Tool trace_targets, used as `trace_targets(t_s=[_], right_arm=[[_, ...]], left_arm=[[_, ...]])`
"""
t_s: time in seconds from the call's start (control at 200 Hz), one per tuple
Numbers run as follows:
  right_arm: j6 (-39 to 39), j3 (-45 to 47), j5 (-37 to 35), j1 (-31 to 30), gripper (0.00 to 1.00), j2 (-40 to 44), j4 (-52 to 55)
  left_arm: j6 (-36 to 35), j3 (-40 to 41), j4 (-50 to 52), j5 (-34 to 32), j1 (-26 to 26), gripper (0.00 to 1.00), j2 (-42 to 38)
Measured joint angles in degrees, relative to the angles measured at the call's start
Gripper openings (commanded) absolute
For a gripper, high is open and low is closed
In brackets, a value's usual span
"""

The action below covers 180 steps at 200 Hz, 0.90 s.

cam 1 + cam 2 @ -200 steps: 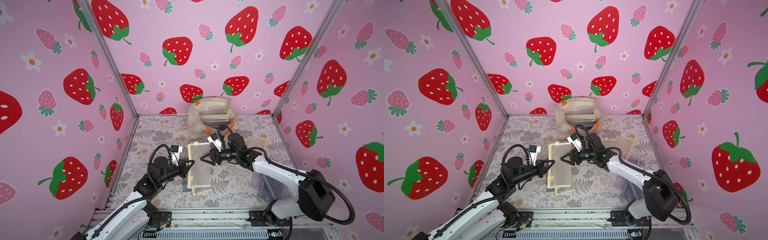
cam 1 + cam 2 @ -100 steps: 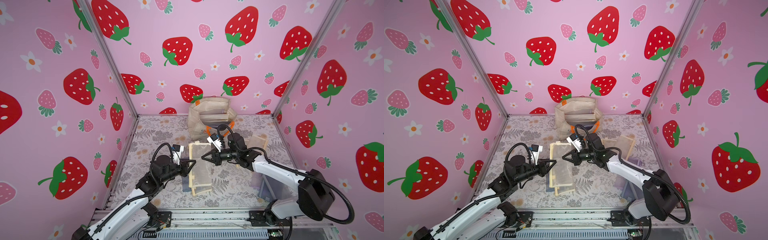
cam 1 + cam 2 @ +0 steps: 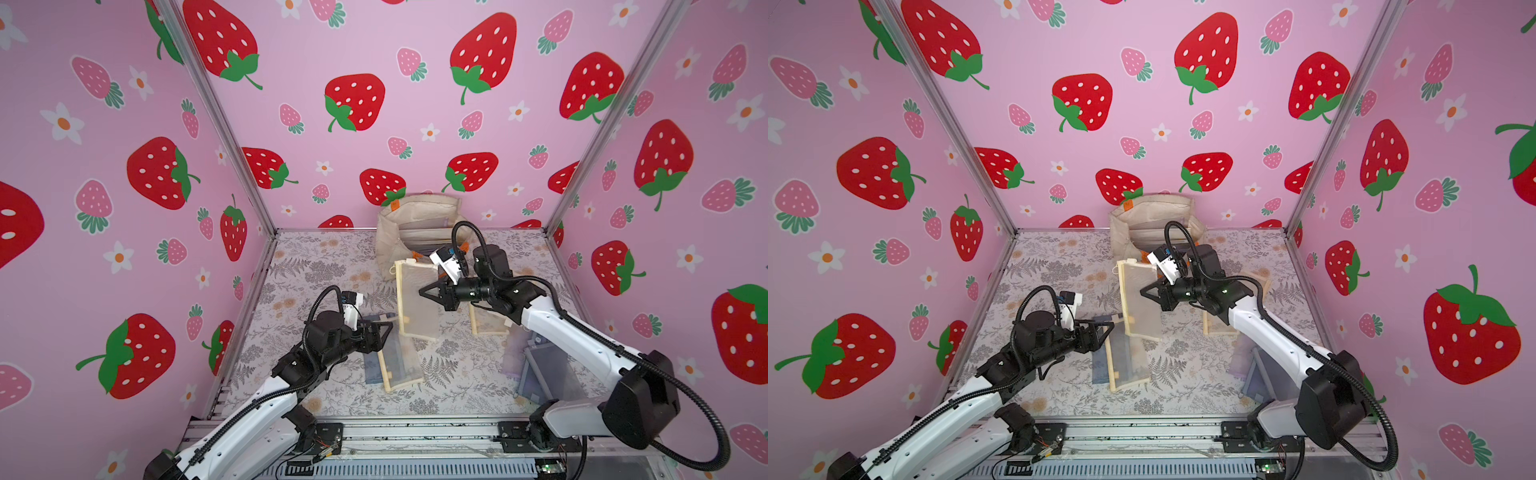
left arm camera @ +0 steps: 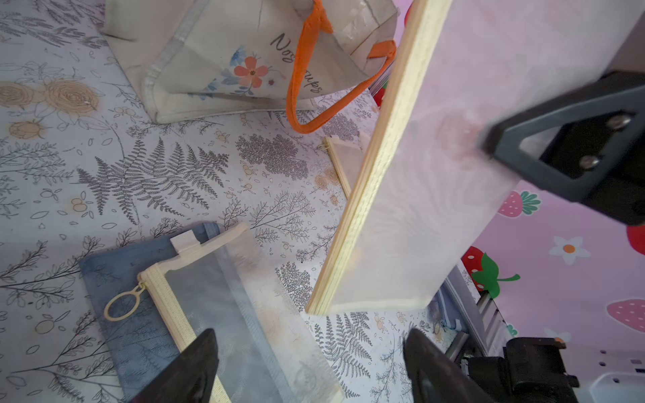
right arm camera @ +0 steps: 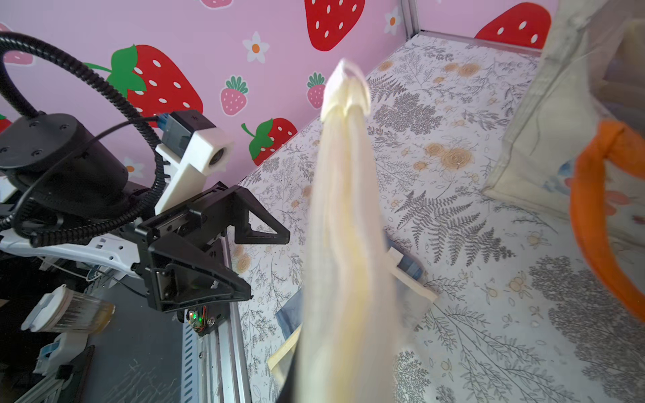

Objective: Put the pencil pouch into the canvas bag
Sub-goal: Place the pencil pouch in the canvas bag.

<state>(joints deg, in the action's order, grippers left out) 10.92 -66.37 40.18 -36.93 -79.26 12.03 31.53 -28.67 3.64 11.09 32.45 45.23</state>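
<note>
The pencil pouch (image 3: 415, 316) was held clamped in the right hand (image 3: 422, 291), lifted off the tabletop (image 3: 324, 266) just in front of the canvas bag (image 3: 387, 244) — not yet inserted — while the left hand (image 3: 382, 336) was found open, empty.

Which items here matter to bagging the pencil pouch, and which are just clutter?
In the job: cream mesh pouch held up by the shut right gripper; canvas bag at the back; open left gripper.
Lying about: flat cream pouch overlapping a blue pouch; another cream pouch under the right arm; grey pouches by its base.
</note>
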Motion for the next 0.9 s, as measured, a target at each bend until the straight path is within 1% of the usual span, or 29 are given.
trace_targets(t_s=[0.13,0.245,0.44,0.72,0.901], right_arm=[[-5.49,-7.98,-5.29,1.16,0.00,-0.02,6.58],[-9.77,-15.47,-9.38,3.17,0.00,-0.61,10.21],[-17.33,-28.02,-15.39,6.73,0.00,-5.66,14.21],[-27.36,-38.45,-24.02,8.61,0.00,-13.68,17.35],[-33.64,-44.41,-31.45,9.05,0.00,-18.99,17.18]], left_arm=[[0.31,0.11,1.01,-1.05,-0.79,0.86,0.68],[0.92,0.83,0.85,-1.27,-1.66,0.86,0.74],[1.31,1.97,0.90,-1.42,-2.36,0.86,1.92],[1.53,1.97,-1.29,-0.31,-3.78,0.86,6.58],[1.70,1.97,-3.13,0.63,-4.48,0.86,9.31]])
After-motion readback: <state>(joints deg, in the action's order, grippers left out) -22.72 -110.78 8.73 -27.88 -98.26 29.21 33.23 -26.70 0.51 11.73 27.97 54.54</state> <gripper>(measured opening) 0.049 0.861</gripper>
